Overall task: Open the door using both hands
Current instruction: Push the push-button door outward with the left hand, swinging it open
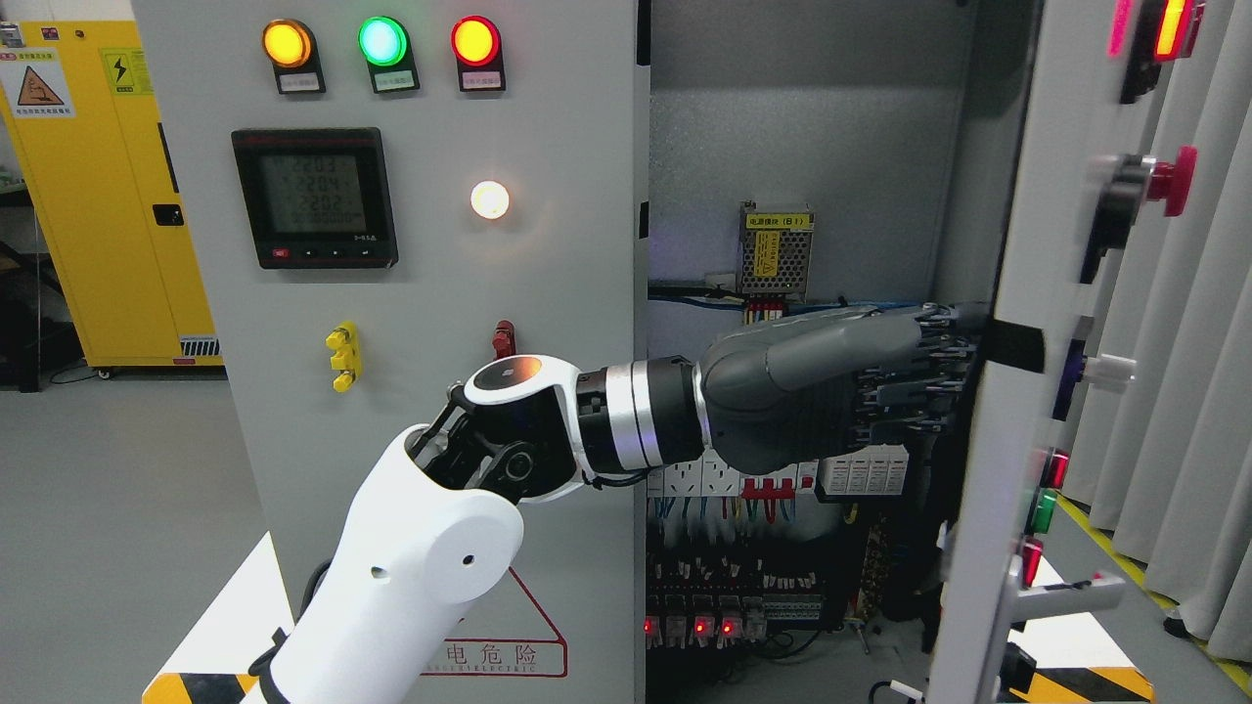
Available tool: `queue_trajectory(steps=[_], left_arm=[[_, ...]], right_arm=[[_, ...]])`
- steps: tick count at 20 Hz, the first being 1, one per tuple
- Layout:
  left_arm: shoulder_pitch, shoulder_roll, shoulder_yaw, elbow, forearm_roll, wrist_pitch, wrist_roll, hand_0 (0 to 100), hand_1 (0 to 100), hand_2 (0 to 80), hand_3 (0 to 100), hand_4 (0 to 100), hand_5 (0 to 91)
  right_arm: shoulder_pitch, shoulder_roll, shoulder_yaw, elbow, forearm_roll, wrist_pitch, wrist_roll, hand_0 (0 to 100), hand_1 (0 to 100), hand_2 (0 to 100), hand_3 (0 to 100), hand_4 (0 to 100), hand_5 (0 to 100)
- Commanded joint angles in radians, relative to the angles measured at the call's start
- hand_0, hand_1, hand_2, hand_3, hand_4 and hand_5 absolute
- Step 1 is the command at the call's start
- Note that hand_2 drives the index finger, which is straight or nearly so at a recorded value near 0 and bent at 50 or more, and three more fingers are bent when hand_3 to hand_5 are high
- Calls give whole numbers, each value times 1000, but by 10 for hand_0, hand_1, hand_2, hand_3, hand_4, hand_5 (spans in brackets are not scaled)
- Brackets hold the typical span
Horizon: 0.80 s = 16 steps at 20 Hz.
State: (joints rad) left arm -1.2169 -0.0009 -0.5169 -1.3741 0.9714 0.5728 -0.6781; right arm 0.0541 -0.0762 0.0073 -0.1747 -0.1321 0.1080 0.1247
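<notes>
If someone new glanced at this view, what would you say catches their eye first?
Probably the left hand, reaching across mid-frame to the inner face of the right door, which stands swung open. Behind it the exposed cabinet interior shows wiring and small red lights, while three lit indicator lamps glow on the closed left door.

Left arm [421,557]: glossy white shell w/ two small dark holes. Black linkage & thin black cable at the joint behind the wrist. White round cap w/ amber glow. Silver/black ringed cuff. Left hand [822,391]: matte dark grey, ribbed palm.
</notes>
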Motion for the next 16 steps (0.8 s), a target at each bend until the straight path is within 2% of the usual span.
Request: queue_trajectory(steps=[1, 10, 13, 16], left_arm=[[-10, -103, -8, 32, -4, 2, 14, 120, 556, 0, 0, 0, 0], [0, -151, -11, -14, -3, 25, 18, 120, 556, 0, 0, 0, 0], [-6, -171, -21, -11, -5, 27, 69, 120, 556, 0, 0, 0, 0], [-12, -172, -32, -14, 0, 27, 80, 120, 556, 0, 0, 0, 0]], right_arm=[[1, -13, 25, 3, 0, -1, 0, 0, 500, 40, 0, 0, 0], [0, -14, 25, 1, 0, -4, 0, 0, 500, 40, 0, 0, 0], [0, -16, 26, 1, 2, -2, 0, 0, 500, 40, 0, 0, 0], [0, -16, 28, 3, 2, -2, 0, 0, 500, 40, 0, 0, 0]])
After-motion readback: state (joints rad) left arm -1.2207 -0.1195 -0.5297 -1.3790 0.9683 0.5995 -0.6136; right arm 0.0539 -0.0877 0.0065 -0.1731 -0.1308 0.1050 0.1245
